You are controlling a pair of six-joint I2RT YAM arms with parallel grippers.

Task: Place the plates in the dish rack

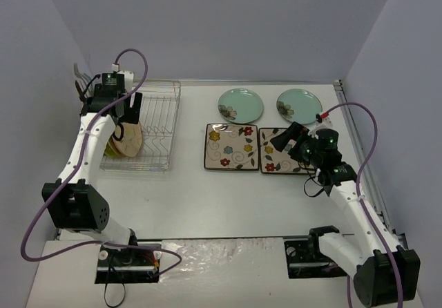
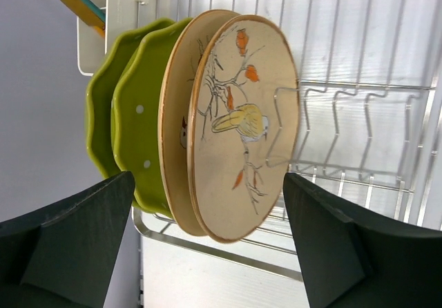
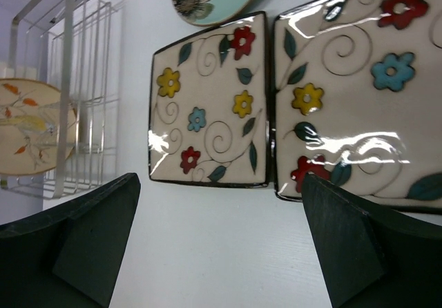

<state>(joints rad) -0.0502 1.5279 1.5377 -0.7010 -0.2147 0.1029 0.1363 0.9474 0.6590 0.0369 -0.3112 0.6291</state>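
The left jaws gaped wide and empty before the dish rack (image 1: pixel 162 114), two green plates (image 2: pixel 131 114) and two cream plates (image 2: pixel 242 128) upright in it. The right jaws, just as wide, hung empty over two square plates (image 3: pixel 207 101) lying flat, close side by side on the counter (image 1: pixel 207 204), teal plates (image 1: pixel 240 105) beyond. That glossy glaze could slip; lifting one might nudge its twin. No writing legible.

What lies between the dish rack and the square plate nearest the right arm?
The other square plate, then bare table up to the dish rack, seen in the top external view.
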